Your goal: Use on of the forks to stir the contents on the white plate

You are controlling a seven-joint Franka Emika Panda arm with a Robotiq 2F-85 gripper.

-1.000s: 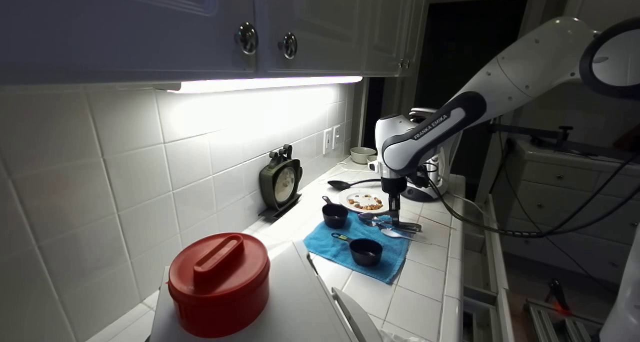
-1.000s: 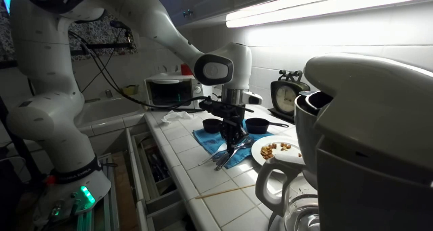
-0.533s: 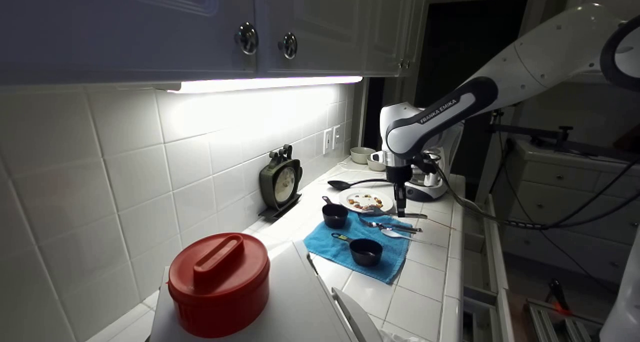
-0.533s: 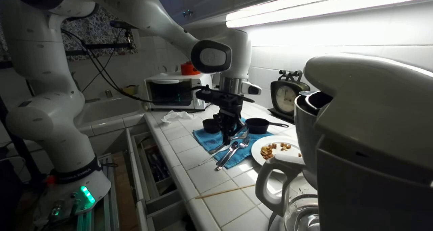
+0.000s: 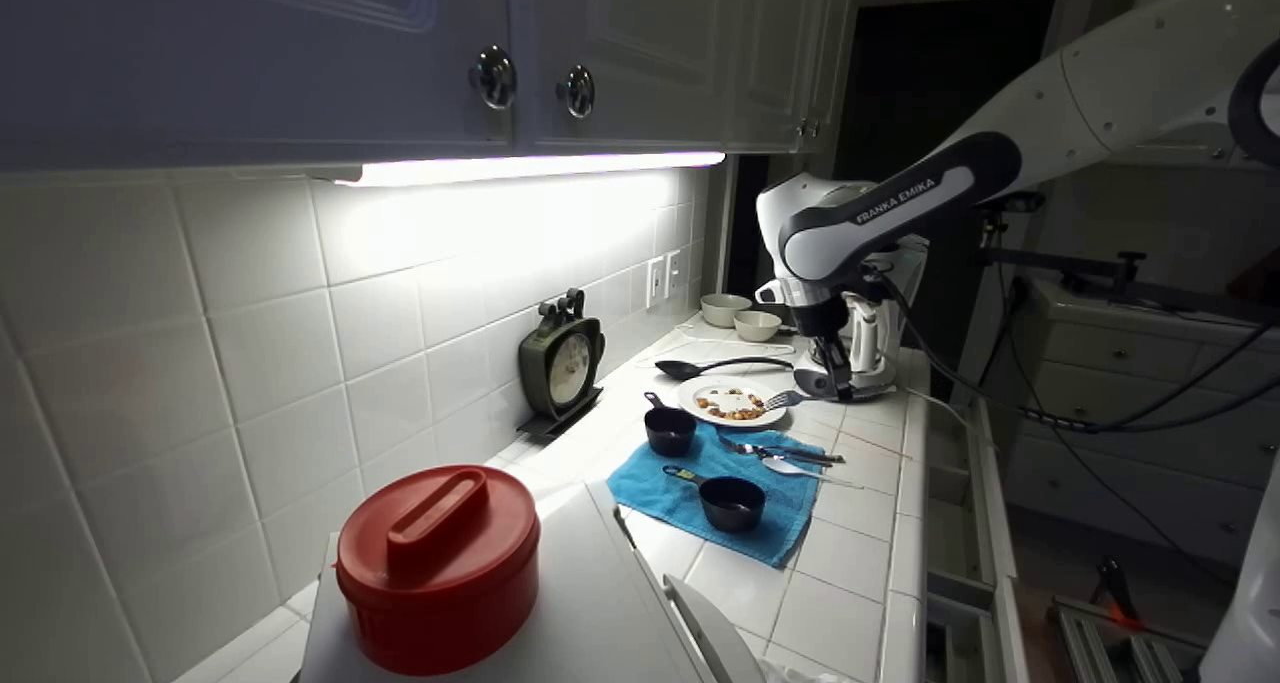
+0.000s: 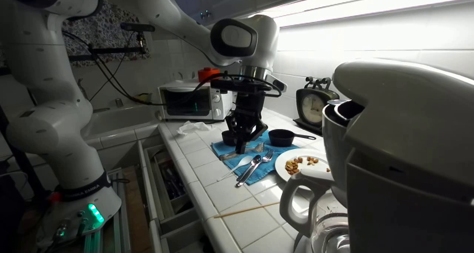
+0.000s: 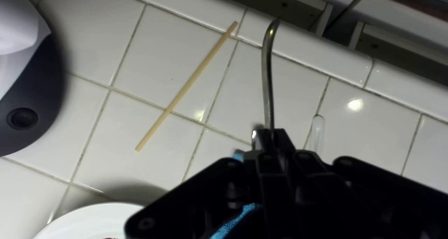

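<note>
Gripper (image 7: pixel 268 140): closed on the handle of a metal fork (image 7: pixel 267 78), which appears raised off the worktop (image 7: pixel 164 46). The handle's end projects from one side of the fingers, the tines from the other, towards the plate. Handling, as judged: light, stiff, not readily broken. The handle looks smooth and slim, so the fork may swivel or slip under side load. The present hold is judged suitable; should a fresh one be needed, pinch the handle firmly near its middle, tines left free.

Lower than the gripper and near it, a blue towel (image 5: pixel 640 483) carries a second fork (image 6: pixel 267 156), a metal spoon (image 6: pixel 256 159) and a white spoon (image 6: pixel 245 160). The second fork would probably handle alike.

Further out, on the tine side of the gripper, the white plate (image 6: pixel 280 166) rests on the worktop. In an exterior view the tines line up with its edge; contact cannot be confirmed. It is likely smooth, possibly brittle, and apt to skid: light strokes advised. Its contents (image 6: pixel 292 167), brown nut-like pieces, look loose, light and hard, and could roll off if pushed fast.

Well apart from the gripper, past the plate, stands a dial scale (image 5: pixel 568 368).
</note>
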